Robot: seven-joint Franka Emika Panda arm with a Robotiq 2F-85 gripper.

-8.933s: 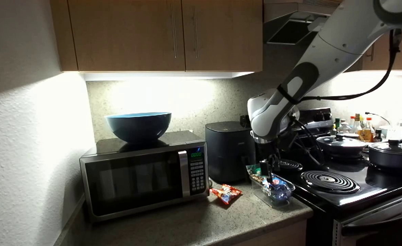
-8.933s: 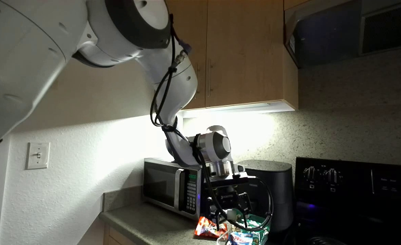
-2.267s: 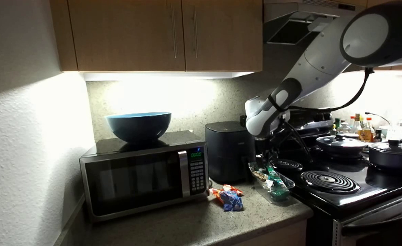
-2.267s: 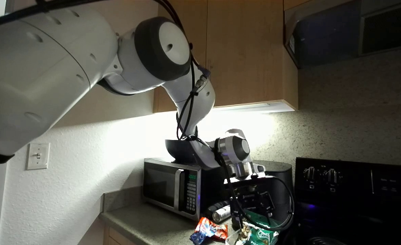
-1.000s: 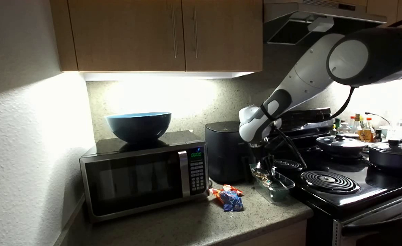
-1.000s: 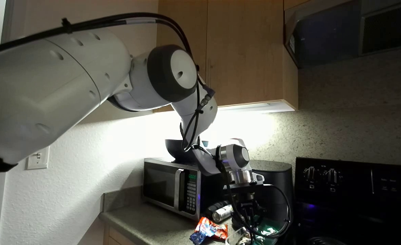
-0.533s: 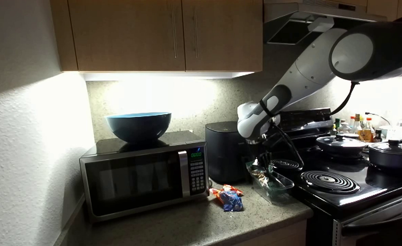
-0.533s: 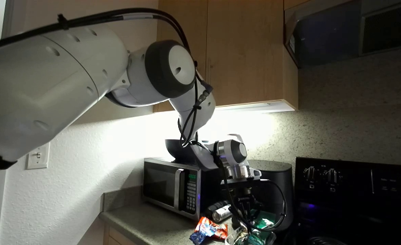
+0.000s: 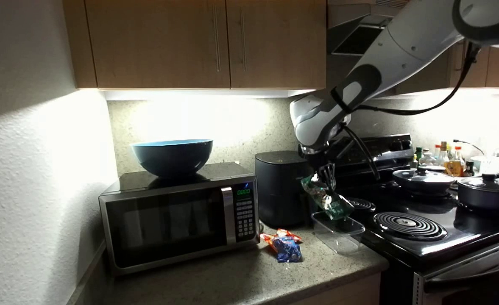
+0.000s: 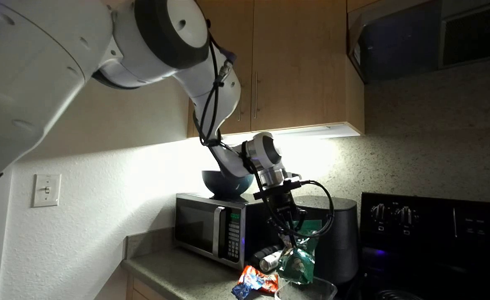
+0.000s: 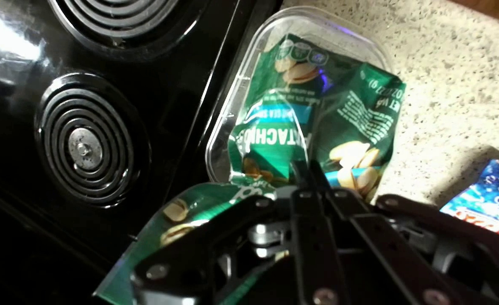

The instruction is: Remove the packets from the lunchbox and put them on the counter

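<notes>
1. On the worktop [image 9: 249,275], at the edge beside the stove [image 9: 455,231], near the front corner: lunchbox [image 9: 341,243], clear plastic.
2. Over the lunchbox, off the worktop: green pistachio packaging [image 9: 337,208], one packet or more unclear; pinched in the gripper [image 11: 308,169], jaws close together.
3. Inward from that edge, near the microwave [image 9: 164,222]: red-orange packet [image 10: 270,284], blue packet [image 9: 288,250], touching.
4. Toward the back edge: black appliance [image 9: 284,192]; blue bowl [image 9: 173,159] atop the microwave.

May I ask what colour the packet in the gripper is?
The held packet is mainly green, clearest in the wrist view.
</notes>
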